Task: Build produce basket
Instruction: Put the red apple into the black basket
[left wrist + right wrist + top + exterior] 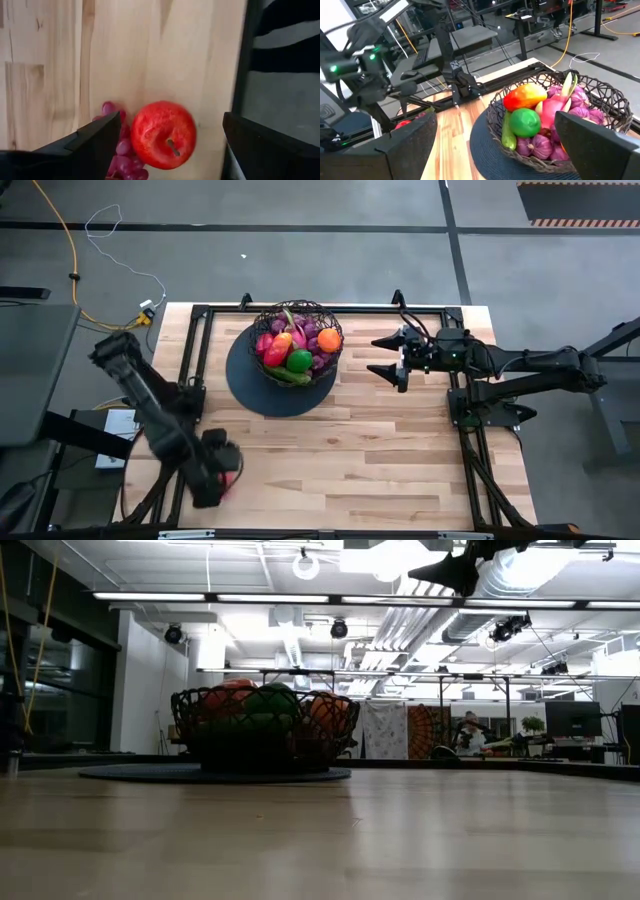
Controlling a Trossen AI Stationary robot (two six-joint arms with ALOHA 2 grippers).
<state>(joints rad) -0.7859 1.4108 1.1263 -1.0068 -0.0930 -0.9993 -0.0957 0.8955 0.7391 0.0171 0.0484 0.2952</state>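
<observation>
The black wire basket (295, 340) stands on a dark round mat (283, 385) at the table's far middle. It holds an orange (329, 339), a green round fruit (525, 122), a cucumber (507, 132), a pink dragon fruit (552, 110) and purple pieces. A red fruit (162, 134) lies on the wood near the table's near left corner, stem dimple up, with purple grapes (122, 150) beside it. My left gripper (171, 120) hangs open above the red fruit, pointing steeply down, one finger to each side. My right gripper (390, 355) stands open and level, right of the basket.
A black frame rail (245, 60) runs along the table's edge close to the red fruit. The same frame (200, 350) borders the table's left, far and right sides. Bare wood (360, 450) stretches across the table's middle and near part.
</observation>
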